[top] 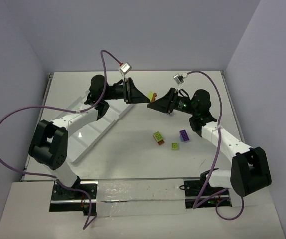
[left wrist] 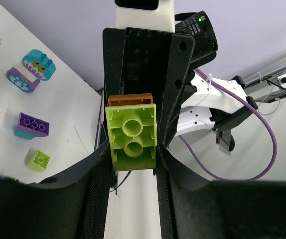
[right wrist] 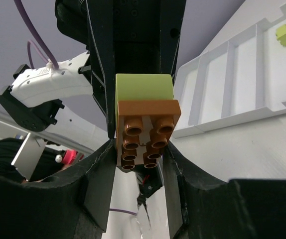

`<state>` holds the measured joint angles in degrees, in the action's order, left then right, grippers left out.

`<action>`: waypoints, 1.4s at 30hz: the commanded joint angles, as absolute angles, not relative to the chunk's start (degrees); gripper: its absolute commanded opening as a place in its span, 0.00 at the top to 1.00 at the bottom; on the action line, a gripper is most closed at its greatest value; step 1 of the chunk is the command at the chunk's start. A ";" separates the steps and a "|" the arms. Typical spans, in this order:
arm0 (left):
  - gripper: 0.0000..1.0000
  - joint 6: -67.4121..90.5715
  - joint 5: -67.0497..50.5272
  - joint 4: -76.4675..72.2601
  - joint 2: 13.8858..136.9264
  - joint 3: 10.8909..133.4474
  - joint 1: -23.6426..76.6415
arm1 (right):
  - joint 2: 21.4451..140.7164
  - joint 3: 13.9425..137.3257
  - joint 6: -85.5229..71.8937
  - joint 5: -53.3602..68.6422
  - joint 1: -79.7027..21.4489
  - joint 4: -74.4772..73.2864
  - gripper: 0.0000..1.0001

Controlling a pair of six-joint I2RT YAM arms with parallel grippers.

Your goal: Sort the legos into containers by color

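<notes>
Pale lilac walls box in the white table (top: 133, 164) on my overhead camera. Both arms reach to the middle of its far half, where the left gripper (top: 147, 98) and the right gripper (top: 157, 103) meet tip to tip. A speck of the orange-brown brick (top: 153, 95) shows between them, up off the table. The white tray (top: 95, 130) lies slantwise along the left side, partly under the left arm. Right of centre three loose legos sit apart from one another: a lime-and-orange stack (top: 158, 137), a purple brick (top: 184, 135), and a small lime brick (top: 175, 146) nearer the front edge.

On the left wrist camera my left fingers (left wrist: 95, 169) are clamped on the long sides of the lime green brick (left wrist: 131, 142), its hollow underside facing the lens. The orange-brown brick is joined to it on the far side, and the right gripper's black body rises just behind. A teal-and-purple flower piece (left wrist: 31, 69) lies on the table beyond the purple brick.

On the right wrist camera my right fingers (right wrist: 175, 179) press against both sides of the orange-brown brick, its ringed face toward me, with the lime green brick stuck on beyond it. To the right, the tray's compartments run away from me, and one lime brick in the tray (right wrist: 284, 34) sits in a far compartment.
</notes>
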<state>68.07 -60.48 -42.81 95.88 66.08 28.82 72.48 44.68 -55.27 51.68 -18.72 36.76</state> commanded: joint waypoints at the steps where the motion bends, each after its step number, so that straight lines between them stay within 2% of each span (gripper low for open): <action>1: 1.00 66.51 -60.90 -43.92 95.33 67.36 29.18 | 72.57 47.17 -55.28 52.55 -19.16 40.95 0.77; 2: 1.00 65.84 -60.77 -43.26 95.15 67.54 29.18 | 72.52 47.12 -55.15 52.42 -19.16 40.68 0.83; 4: 1.00 64.48 -60.67 -41.00 94.98 68.15 29.06 | 72.42 46.84 -55.05 52.30 -19.16 40.40 0.88; 6: 1.00 63.92 -60.64 -40.27 94.43 68.37 28.60 | 72.10 46.03 -54.45 52.21 -19.00 39.61 0.97; 13: 1.00 59.47 -59.85 -34.65 92.04 68.25 25.73 | 69.28 43.02 -50.84 51.25 -17.48 34.86 1.00; 22: 1.00 50.65 -55.40 -21.76 88.20 68.73 22.30 | 66.15 44.31 -40.51 46.12 -16.35 17.13 1.00; 24: 1.00 46.54 -47.68 -12.96 86.75 69.46 20.68 | 65.28 46.59 -36.49 41.08 -16.35 9.57 1.00; 26: 1.00 42.44 -32.02 1.01 85.11 71.56 19.33 | 63.48 47.76 -32.84 34.70 -16.29 2.69 1.00; 28: 1.00 41.59 -21.53 13.78 84.92 73.23 19.23 | 61.39 48.04 -31.62 28.42 -16.33 0.42 1.00; 30: 1.00 41.31 1.12 26.74 85.71 77.15 19.16 | 59.08 48.60 -29.46 21.49 -16.26 -3.49 1.00; 32: 1.00 41.73 14.58 31.48 88.72 79.54 19.07 | 58.28 49.40 -28.56 19.15 -16.26 -5.37 1.00; 38: 1.00 44.97 29.63 35.45 99.05 82.73 18.98 | 55.38 47.17 -29.81 15.63 -16.26 -2.79 1.00; 42: 1.00 48.44 33.21 37.08 105.18 84.61 18.90 | 54.25 46.51 -30.37 14.81 -16.26 -3.44 1.00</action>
<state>45.20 20.83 30.66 100.92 81.46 18.98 56.62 46.80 -30.97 18.19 -16.56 -3.83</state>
